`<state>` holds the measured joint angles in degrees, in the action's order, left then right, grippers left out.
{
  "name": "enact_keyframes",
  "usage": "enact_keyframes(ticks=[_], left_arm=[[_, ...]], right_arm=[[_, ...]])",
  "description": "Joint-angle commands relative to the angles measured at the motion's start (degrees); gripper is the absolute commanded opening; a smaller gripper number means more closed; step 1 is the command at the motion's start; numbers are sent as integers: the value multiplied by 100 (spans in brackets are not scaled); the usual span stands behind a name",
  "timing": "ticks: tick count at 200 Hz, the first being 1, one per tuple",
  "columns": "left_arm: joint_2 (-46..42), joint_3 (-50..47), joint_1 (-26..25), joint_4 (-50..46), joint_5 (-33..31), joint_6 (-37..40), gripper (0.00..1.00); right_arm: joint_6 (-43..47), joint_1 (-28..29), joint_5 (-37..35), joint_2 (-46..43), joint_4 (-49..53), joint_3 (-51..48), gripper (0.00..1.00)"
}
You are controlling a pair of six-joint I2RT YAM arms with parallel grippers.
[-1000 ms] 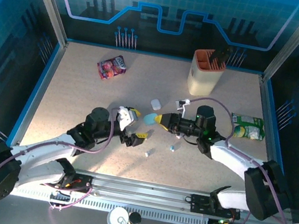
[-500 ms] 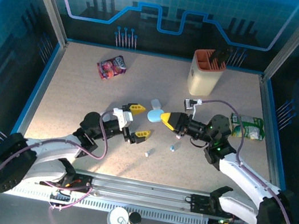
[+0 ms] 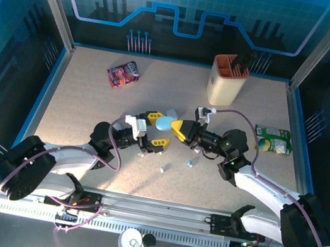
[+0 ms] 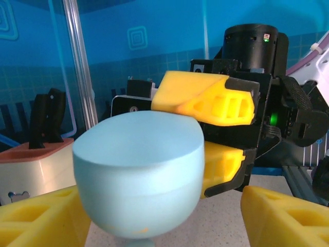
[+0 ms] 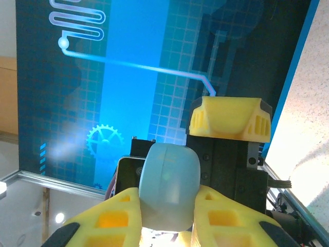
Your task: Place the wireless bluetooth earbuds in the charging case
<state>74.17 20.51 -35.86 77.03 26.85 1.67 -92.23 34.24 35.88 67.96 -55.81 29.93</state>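
The speckled beige surface carries a pink snack packet at the far left, a cream holder with an orange insert at the back just right of centre, and a green packet by the right edge. Near the middle lie a white earbud and, apart to its right, a second earbud.

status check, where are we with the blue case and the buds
left gripper open, flanking blue case. right gripper shut on it. earbuds loose on table. case lid looks shut.
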Motion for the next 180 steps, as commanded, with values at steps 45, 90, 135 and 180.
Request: enact_keyframes(ticks=[45, 90, 135, 180], left_arm=[[69, 213, -35, 330, 48, -464, 64], [46, 243, -35, 330, 74, -493, 61], [56, 242, -35, 328, 4, -464, 59], [89, 240, -30, 330, 28, -452, 55]], right_arm=[[18, 21, -195, -42, -284, -84, 20], [263, -5, -116, -177, 57, -32, 22], [310, -70, -76, -188, 183, -57, 21], [293, -102, -43, -135, 104, -71, 21]])
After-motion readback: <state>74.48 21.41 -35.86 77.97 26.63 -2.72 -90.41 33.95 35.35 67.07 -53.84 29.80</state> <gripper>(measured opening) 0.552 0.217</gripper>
